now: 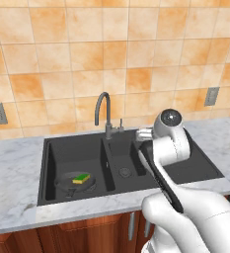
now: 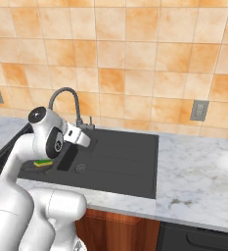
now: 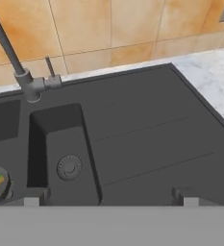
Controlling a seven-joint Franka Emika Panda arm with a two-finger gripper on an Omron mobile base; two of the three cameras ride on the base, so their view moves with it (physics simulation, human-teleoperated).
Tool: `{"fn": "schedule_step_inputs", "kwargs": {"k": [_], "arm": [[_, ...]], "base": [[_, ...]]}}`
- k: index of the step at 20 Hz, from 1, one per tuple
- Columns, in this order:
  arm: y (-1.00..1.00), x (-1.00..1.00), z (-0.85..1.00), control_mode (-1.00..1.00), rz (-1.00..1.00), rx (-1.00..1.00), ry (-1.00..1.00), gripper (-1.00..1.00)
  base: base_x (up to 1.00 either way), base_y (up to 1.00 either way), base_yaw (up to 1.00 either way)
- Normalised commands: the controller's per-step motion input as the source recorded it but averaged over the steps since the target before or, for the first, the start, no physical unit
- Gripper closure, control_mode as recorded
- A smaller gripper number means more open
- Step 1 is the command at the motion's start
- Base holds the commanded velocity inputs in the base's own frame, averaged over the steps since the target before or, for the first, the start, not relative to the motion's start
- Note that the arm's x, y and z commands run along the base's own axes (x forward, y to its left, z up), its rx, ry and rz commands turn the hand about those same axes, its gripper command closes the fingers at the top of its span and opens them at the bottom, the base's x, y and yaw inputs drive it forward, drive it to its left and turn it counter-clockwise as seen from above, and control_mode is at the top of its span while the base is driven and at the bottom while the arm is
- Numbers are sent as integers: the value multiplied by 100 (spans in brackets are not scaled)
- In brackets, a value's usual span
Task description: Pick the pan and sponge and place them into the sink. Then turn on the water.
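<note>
Item: matte black double-basin sink (image 1: 200, 165) with ribbed drainboard, set in a grey-veined marble counter (image 1: 13, 173) before an orange tiled wall. Contents, large left basin: round, shallow, dark grey frying pan (image 1: 67, 185), lying flat on the basin floor; small rectangular sponge (image 1: 81, 178), green layer over yellow, resting inside the pan. Small middle basin: holds only its round metal drain (image 3: 68, 167). Fixture: grey gooseneck faucet (image 1: 103, 111) with a thin side lever (image 3: 49, 68), mounted at the back rim between the basins; no blue stream falls from the spout, so the water appears to be off. Tool: two-finger gripper (image 3: 108, 198) of the white arm, jaws spread fully wide, holding nothing, poised above the middle basin and drainboard, apart from the faucet. Status, as judged: pan and sponge both placed in the sink, that part complete. Outstanding: turning on the water, which would likely call for reaching the lever at the faucet base.
</note>
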Motion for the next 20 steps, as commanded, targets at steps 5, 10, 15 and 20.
{"fn": "schedule_step_inputs", "kwargs": {"k": [5, 10, 15, 20], "arm": [[0, 11, 16, -100, 5, 0, 0, -100], [0, 1, 3, -100, 13, 0, 0, -100], [-1, 0, 2, -100, 16, 0, 0, -100], [0, 24, 6, -100, 8, 0, 0, -100]], "base": [[0, 0, 0], [0, 0, 0], [0, 0, 0], [0, 0, 0]]}}
